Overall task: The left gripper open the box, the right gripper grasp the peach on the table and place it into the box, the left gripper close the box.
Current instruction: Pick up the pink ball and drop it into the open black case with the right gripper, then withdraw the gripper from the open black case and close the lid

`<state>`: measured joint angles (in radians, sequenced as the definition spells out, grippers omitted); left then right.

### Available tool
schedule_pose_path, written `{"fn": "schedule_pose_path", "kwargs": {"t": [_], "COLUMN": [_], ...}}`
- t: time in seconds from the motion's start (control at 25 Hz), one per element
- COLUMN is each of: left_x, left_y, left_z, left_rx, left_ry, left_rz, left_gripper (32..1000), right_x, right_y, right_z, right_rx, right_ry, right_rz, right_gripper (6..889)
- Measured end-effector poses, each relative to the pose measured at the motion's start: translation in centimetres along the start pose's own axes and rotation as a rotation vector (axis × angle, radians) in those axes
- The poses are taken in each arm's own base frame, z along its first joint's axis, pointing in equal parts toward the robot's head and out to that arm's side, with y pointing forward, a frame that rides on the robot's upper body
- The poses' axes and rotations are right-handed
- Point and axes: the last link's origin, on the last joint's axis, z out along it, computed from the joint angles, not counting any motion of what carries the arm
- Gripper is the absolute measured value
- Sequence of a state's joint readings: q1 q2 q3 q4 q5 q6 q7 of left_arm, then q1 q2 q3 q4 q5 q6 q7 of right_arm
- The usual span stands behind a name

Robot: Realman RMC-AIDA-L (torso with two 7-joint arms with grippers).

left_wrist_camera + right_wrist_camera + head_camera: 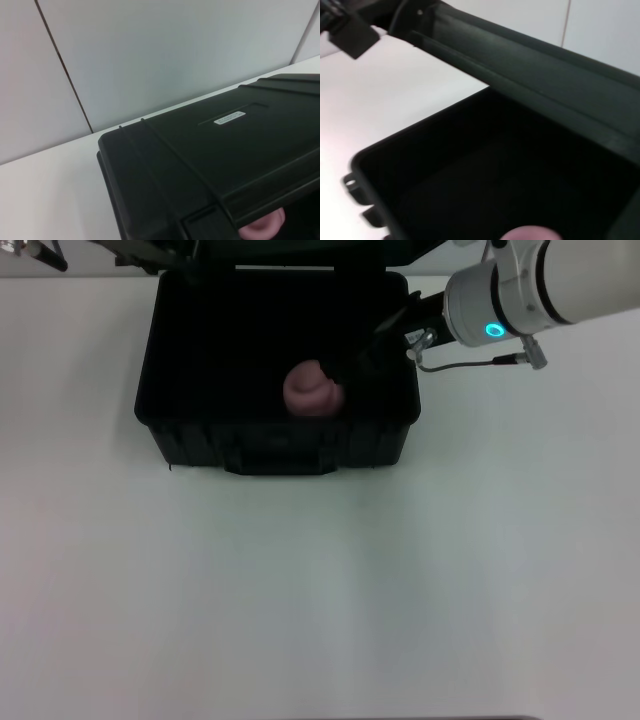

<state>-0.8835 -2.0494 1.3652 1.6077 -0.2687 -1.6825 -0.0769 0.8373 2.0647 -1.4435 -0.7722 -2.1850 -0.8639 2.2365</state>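
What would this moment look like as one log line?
box: open | peach: inside box, below right gripper | left gripper: partly in view

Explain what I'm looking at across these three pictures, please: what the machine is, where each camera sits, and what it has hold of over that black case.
This is a two-armed robot. The head view looks down from its head onto the white table, where the black box stands with its lid up. The right gripper reaches in from the right and is open just above the pink peach inside the open box; its dark fingers blend with the box, but it is not gripping the peach. The other two pictures come from wrist cameras: the left one shows the raised lid from outside, the right one looks into the box's dark interior. The left gripper is barely visible at the far left corner.
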Motion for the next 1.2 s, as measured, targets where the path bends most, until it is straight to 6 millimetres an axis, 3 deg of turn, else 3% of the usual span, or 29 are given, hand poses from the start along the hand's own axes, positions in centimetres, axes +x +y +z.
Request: {"fn": "schedule_pose_path", "kwargs": {"t": [0.24,0.72,1.2], "left_x": [-0.1,-0.2,-0.2], "left_y": [-0.1,-0.2,-0.2], "left_z": [0.1,0.1,0.1], "left_rx": [0.002,0.003,0.004], "left_ry": [-0.003,-0.004,-0.004], "left_rz": [-0.003,-0.005,-0.005], "left_gripper": [393,396,398], "right_x": [0.0,1.1,2.9], "right_y": [1.0,-2.2,-2.7], "right_z": [-0.8,-6.4,-8.5], "right_rx": [-0.07,0.051,0.043], "right_ry": [0.043,0.225,0.368], "right_rz": [0.045,0.113,0.161], "right_gripper": [858,857,857]}}
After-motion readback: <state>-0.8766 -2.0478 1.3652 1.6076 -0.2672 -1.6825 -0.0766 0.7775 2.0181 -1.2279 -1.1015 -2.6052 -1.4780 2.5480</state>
